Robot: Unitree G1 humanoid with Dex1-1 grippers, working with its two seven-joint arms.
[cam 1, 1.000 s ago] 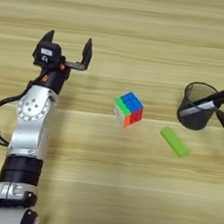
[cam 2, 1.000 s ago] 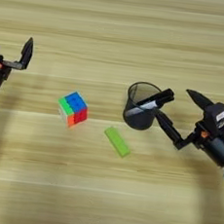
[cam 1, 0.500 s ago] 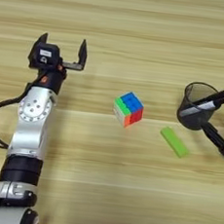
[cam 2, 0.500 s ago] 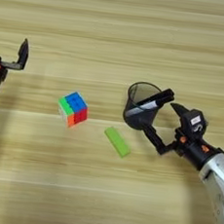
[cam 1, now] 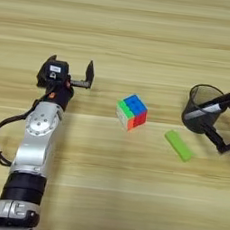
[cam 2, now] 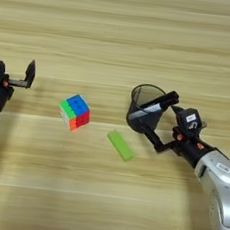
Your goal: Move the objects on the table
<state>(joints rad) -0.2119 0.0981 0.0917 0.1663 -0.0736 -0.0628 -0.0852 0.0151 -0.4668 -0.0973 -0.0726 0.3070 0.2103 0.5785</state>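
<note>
green block flat on table, nearest | puzzle cube just left of it | right gripper fingers spread, at pen cup holding marker | left gripper spread, well left of cube

Surface: light wood-grain top filling both views from edge to edge. Darker plank lines run horizontally across it, with fine streaked grain between them. Finish is pale tan, slightly warmer toward the far edge. Lighting is even and soft from above, casting only short, faint shadows on the wood. No wall, floor, window or other furniture appears in either view.
</note>
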